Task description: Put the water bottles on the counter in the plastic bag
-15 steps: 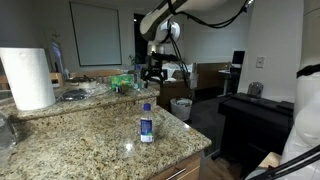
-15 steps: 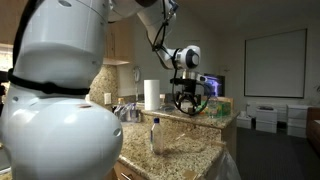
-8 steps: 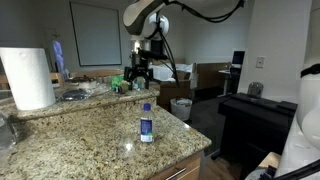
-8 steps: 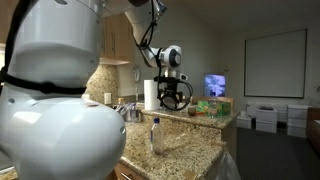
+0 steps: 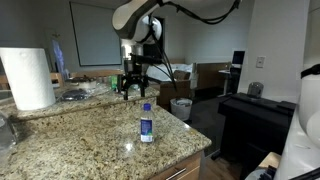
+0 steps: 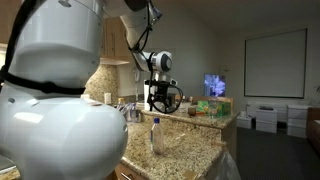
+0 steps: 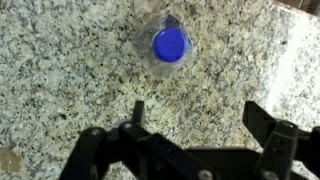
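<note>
Black and spread wide, the end effector (image 7: 195, 115) holds nothing: its jaws stand fully apart over bare stone, released, most likely so that they can drop around a bottle without a further opening move. It points straight down, which suits a grasp from above. In the wrist view the bottle (image 7: 168, 47) shows from the top, its blue cap (image 7: 170, 44) ahead of the fingertips and not between them, so the end effector is not yet lined up and, judging by both exterior views, hangs well above and beyond the bottle (image 5: 146, 123). The bottle stands upright and alone on the speckled bench (image 5: 80, 140), near the rounded front corner, with open stone all round it; that leaves room for the jaws on either side, though a light, narrow bottle could tip if one finger lands first. Only this one bottle is plain to see; whether others stand among the clutter at the far end I cannot tell. A white roll (image 5: 27, 78) stands apart at the bench's other side, clear of any path. The bag (image 5: 181, 107) seems to be the clear plastic hanging at the bench's edge, so the bottle will need lifting clear and carrying off the edge before release.
</note>
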You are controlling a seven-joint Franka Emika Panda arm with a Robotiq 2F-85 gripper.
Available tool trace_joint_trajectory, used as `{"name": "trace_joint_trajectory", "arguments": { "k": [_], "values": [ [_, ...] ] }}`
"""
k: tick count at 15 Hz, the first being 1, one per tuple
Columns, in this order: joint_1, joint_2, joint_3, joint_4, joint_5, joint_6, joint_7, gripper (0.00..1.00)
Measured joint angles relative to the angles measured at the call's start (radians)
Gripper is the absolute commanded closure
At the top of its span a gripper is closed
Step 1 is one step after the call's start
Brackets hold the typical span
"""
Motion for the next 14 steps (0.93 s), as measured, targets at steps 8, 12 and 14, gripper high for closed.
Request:
{"name": "trace_joint_trajectory", "arguments": {
  "k": [8,12,14],
  "values": [
    [0.003,0.008,0.0,-0.031,-0.048,-0.097,0.007,0.0],
    [0.003,0.007,-0.001,-0.056,-0.048,-0.123,0.015,0.26],
    [0.003,0.007,-0.003,-0.065,-0.048,-0.123,0.034,0.3]
  ]
}}
